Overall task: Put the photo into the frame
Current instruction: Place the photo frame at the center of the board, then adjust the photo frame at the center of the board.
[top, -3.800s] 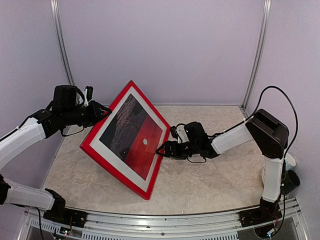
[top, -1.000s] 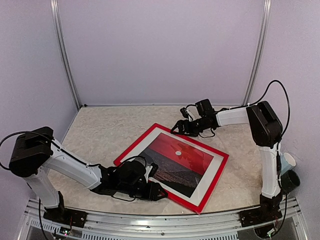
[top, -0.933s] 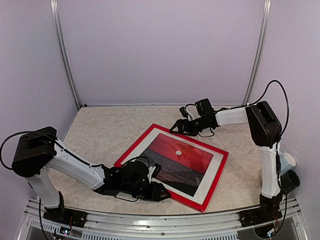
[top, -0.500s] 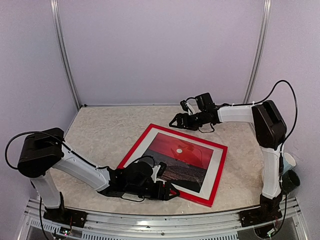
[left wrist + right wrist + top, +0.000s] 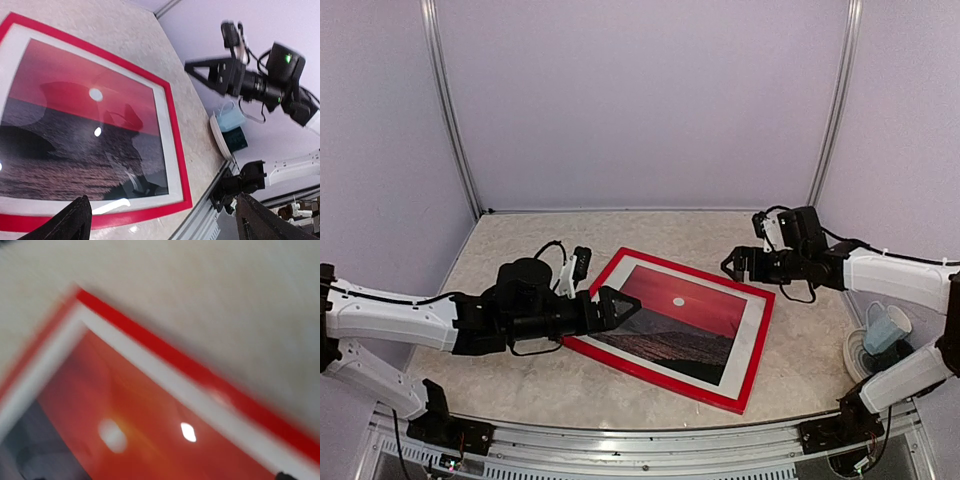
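The photo (image 5: 675, 318) sits face up inside the frame (image 5: 700, 273), bordered by the white mat (image 5: 745, 338). The frame lies flat on the table (image 5: 520, 260), turned at an angle, a little right of centre. Its near corner is close to the near edge. From this, the task looks finished or nearly so.

Your left gripper (image 5: 620, 305) has its jaws spread wide and holds nothing. Its fingers reach over the frame's left corner, well clear of the red rim. Your right gripper (image 5: 738, 264) is equally wide open and empty. It hovers just past the far right corner, apart from the frame.

The main risk is on the left. If that gripper dips low as it pulls away, a finger could hook the rim and drag or tip the frame. A drag would push the near corner toward the table's edge. A finger sliding inward could also scuff the glossy face, which already mirrors the gripper in the left wrist view.

The back of the frame is hidden, so you cannot confirm that anything is securing the photo. Lifting or tilting the frame could let the photo shift behind the mat.

On the right, a pale blue cup (image 5: 886, 328) stands close to the right arm, and a careless swing back could knock it.

No brand, label or writing can be read anywhere. The right wrist view is too blurred to show any.
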Controlling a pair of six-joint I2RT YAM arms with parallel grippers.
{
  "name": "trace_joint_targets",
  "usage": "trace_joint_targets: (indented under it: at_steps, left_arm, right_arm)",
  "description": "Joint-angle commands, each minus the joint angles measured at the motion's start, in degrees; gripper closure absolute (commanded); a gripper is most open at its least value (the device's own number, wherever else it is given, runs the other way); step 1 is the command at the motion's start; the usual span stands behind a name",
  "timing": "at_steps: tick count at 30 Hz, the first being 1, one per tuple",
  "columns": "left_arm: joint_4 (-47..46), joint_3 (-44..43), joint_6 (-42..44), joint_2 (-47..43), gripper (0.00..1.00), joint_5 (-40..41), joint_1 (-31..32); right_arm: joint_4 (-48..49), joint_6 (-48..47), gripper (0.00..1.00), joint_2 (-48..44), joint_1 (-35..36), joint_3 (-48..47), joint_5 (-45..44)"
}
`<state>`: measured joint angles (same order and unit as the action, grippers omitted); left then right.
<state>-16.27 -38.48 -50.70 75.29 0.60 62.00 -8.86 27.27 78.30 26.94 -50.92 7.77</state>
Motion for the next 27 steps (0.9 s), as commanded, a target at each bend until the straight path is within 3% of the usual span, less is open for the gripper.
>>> trace_joint_targets:
  at_steps: [1,7,13,27]
  left_arm:
    - [7.3,0.2,5.9,-4.9,0.01,-0.2,-8.6]
    - [8.9,-0.4,10.6,-4.5,0.01,-1.9,-19.0]
    - [5.0,0.2,11.8,0.6,0.01,-3.8,-25.6]
    - [-3.6,3.9,11.5,15.1,0.01,-6.8,-28.0]
  right_arm:
    - [-1.2,4.0,0.01,-7.2,-0.5,10.3,-4.9]
    - [-2.6,6.8,0.01,-14.3,-1.0,18.5,-7.3]
    - [-0.1,8.1,0.01,-14.0,-1.6,22.7,-7.9]
    - [10.9,8.3,0.01,-5.1,-2.5,26.0,-0.8]
